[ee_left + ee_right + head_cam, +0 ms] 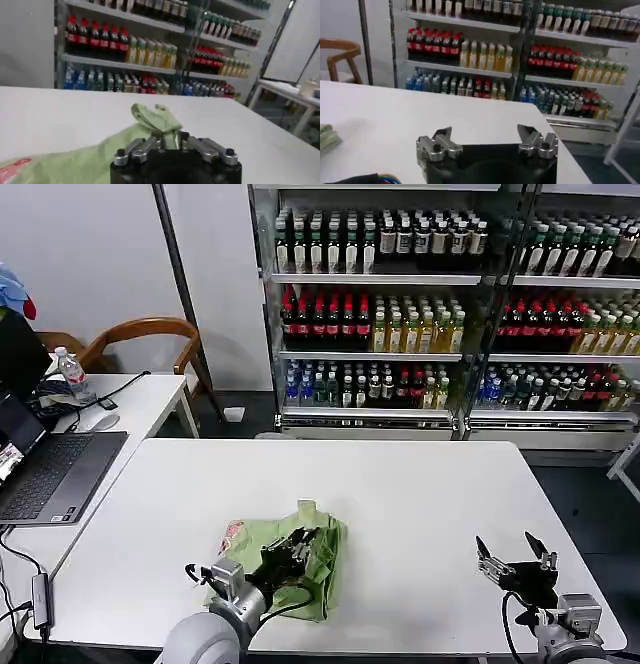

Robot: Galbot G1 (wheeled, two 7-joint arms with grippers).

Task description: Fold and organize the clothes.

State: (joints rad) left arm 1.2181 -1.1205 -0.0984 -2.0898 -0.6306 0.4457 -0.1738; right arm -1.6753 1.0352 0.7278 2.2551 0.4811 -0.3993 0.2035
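Polo shirt point(322, 559) pinched by left tool point(297, 542); right tool point(516, 552) spread.

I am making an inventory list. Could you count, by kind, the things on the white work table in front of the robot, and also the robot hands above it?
Light green polo shirt: 1, bunched up on the table
Robot hands: 2, the left hand shut on the shirt, the right hand open and apart from it
Total: 3

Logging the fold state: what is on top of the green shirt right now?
The left gripper sits on the bunched shirt, shut on a fold. What the arm covers cannot be seen. The right gripper hangs open over the bare table.
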